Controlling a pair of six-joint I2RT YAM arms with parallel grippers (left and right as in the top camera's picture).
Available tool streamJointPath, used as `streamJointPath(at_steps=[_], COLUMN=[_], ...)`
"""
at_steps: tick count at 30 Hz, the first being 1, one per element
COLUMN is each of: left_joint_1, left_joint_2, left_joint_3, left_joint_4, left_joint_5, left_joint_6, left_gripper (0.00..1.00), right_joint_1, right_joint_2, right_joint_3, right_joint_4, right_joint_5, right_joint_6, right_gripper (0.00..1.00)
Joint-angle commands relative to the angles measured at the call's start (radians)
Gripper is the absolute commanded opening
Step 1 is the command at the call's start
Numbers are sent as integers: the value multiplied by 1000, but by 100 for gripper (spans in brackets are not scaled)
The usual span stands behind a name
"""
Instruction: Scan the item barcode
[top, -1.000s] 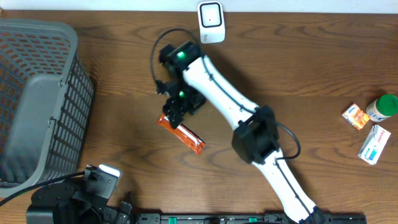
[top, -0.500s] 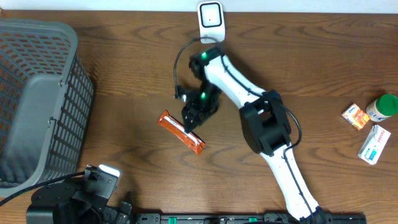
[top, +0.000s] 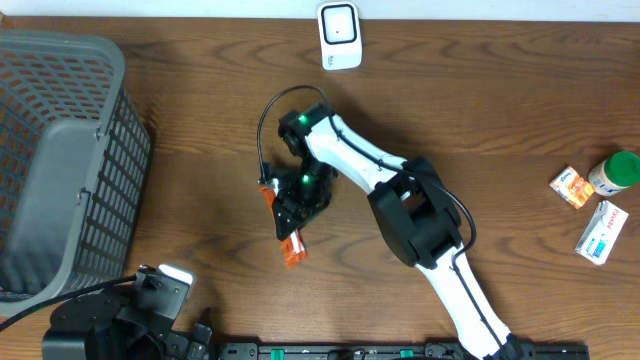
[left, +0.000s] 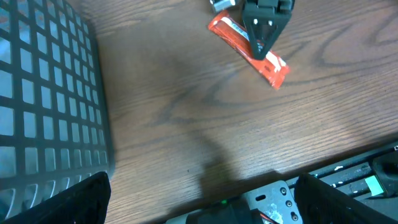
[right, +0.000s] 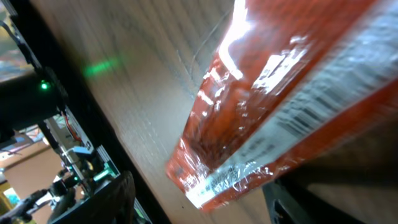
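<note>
White right arm (top: 352, 153), black joints (top: 415, 215), looped cable (top: 263, 125), seemingly black right gripper (top: 290, 218).

The counter (top: 200, 130) is mid-brown wood with darker wavy grain, and the basket (top: 100, 180) is grey with a square lattice pattern. The snack packet (right: 261, 118) is glossy orange-red with a white strip carrying fine black barcode lines, while the right pincer (top: 295, 215) is black and the right arm (top: 350, 155) is white with black joints and small green lights. The scanner (top: 339, 35) is white with a dark-outlined face, the bottle (top: 618, 170) has a green cap, one small box (top: 571, 187) is orange and white, and the other box (top: 601, 232) is white with blue markings.
</note>
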Motion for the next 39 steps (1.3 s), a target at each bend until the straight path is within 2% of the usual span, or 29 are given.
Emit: streamJointPath(at_steps=[1,4,7,10,15,20,28,31,32,34,36,37,39], left_joint_1=[-3,-3,-3,-3,-3,-3,-3,-3,-3,-3,-3,-3,-3], left_joint_2=[-3,-3,-3,-3,-3,-3,-3,-3,-3,-3,-3,-3,-3], left_joint_3=[6,6,6,6,6,6,6,6,6,6,6,6,6], left_joint_4=[-2,-3,-2,-2,-3,-2,-2,-2,-3,-2,-2,-2,-2], left_joint_5=[-3,-3,-3,-3,-3,-3,-3,-3,-3,-3,-3,-3,-3], left_joint_6=[6,6,6,6,6,6,6,6,6,6,6,6,6], left_gripper=[95,95,95,95,95,95,95,95,95,95,95,95,95], right_joint_1=[16,11,8,8,7,-4,-40,-44,-44,-42,-42,-42,-42], right_joint_2=[83,83,83,83,83,83,82,82,82,82,82,82,79], right_joint_3=[-124,-182,-198,-196,-190,-167,22,63,66,67,67,67,67], right_joint_4=[66,108,141,191,200,203,138,119,115,105,91,85,76], right_joint_5=[218,220,251,358,444,493,797,792,787,775,751,741,729], right_joint_6=[77,123,172,303,422,438,443,423,422,413,395,391,389], right_gripper=[58,45,41,34,2,1,1,1,8,44,63,68,71])
